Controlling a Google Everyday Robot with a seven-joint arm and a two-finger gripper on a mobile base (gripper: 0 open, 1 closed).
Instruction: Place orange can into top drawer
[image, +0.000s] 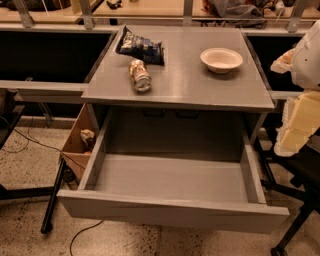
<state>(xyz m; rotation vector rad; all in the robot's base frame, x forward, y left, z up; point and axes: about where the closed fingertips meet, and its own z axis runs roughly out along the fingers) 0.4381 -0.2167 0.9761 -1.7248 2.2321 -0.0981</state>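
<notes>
Pulled wide open, the top drawer (170, 212) sits below the bench (200, 85), where the orange can (140, 76) lies on its side just beside a snack bag (141, 47). At the right edge hangs the hand (299, 117), well apart from the can; it is fully open. It should take the can across its middle, clear of the bag

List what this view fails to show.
Camera view:
The tool, at the right edge beside the table, is cut off by the frame.
The orange can lies on the table; its far end is hidden by its own body.
The cardboard box left of the top drawer: contents mostly hidden by the drawer's side wall.
</notes>
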